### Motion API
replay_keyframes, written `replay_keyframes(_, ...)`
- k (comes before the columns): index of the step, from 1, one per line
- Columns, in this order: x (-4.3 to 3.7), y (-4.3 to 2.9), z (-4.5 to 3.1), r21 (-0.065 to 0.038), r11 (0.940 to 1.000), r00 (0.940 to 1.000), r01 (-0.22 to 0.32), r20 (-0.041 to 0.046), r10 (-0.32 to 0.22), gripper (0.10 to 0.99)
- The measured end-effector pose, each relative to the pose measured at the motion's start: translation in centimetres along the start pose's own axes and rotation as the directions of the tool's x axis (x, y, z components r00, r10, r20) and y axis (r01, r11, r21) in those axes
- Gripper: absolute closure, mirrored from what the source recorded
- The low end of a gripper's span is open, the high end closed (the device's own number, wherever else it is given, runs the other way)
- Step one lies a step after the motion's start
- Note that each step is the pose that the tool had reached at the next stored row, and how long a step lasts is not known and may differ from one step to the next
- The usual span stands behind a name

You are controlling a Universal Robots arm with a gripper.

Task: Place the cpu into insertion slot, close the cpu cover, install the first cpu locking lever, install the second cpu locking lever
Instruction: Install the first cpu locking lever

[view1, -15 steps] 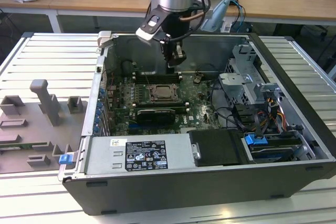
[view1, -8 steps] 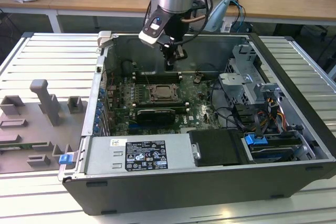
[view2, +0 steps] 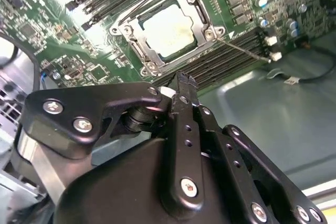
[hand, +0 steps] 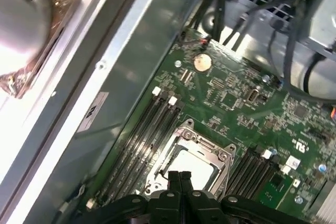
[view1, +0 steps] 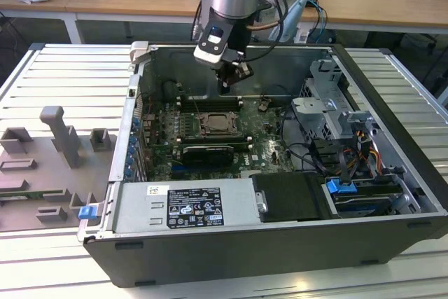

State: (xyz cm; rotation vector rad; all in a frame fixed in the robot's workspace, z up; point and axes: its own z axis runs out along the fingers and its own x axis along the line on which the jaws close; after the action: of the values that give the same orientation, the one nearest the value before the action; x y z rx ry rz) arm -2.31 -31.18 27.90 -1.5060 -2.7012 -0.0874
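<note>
Item: gripper [view1: 227,83], on the single arm, reaching down into the open computer case [view1: 210,257]. Its two black fingers [hand: 173,178] are pressing flat against each other, with no gap between them in both wrist views, and are carrying nothing. Item: insertion slot [view1: 218,125], sitting mid-board on the green motherboard [hand: 236,103]. In the exterior view the gripper is hovering above the board on the far side of the slot, toward the case's back wall. The slot is therefore lying nearer that camera than the fingertips, close by but apart from them. Item: cpu [view2: 170,30], pale metal top, lying flat inside the slot. Item: cpu cover [view2: 178,53], silver frame, appearing to be lying down around the cpu with the chip showing through its window; whether it is fully seated cannot be told. Item: locking lever [view2: 241,49], a thin wire rod sticking out from one corner of the socket. Its long axis is slanting away from the frame across the neighbouring memory slots [view2: 231,40] rather than hugging the frame's edge, so it is judged unlatched. Governing relation: the lever's free end is pointing toward the grey case wall [view2: 273,124], the same side on which the closed fingertips are hanging.
</note>
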Motion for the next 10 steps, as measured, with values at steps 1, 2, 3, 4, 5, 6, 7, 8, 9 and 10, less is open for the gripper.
replay_keyframes(1, 0.0, 0.0, 0.0, 0.002, 0.9997, 0.9997, 0.025, -0.0007, -0.025, 0.98)
replay_keyframes(2, 0.0, 0.0, 0.0, 0.003, 0.9992, 0.9992, 0.039, -0.0011, -0.039, 0.98)
replay_keyframes(3, 0.0, 0.0, 0.0, 0.004, 0.9982, 0.9982, 0.061, -0.0017, -0.061, 0.98)
replay_keyframes(4, 0.0, 0.0, 0.0, 0.005, 0.9971, 0.9971, 0.077, -0.0023, -0.077, 0.98)
replay_keyframes(5, 0.0, 0.0, 0.0, 0.006, 0.9963, 0.9963, 0.086, -0.0026, -0.086, 0.98)
replay_keyframes(6, 0.0, 0.0, 0.01, 0.006, 0.9953, 0.9954, 0.096, -0.0029, -0.096, 0.98)
replay_keyframes(7, 0.0, 0.0, 0.01, 0.008, 0.9934, 0.9934, 0.114, -0.0035, -0.114, 0.98)
replay_keyframes(8, 0.0, 0.0, 0.01, 0.008, 0.9923, 0.9923, 0.124, -0.0039, -0.124, 0.98)
replay_keyframes(9, 0.0, 0.0, 0.0, 0.009, 0.9913, 0.9913, 0.132, -0.0041, -0.132, 0.98)
replay_keyframes(10, 0.0, 0.0, 0.0, 0.01, 0.9896, 0.9897, 0.143, -0.0045, -0.143, 0.98)
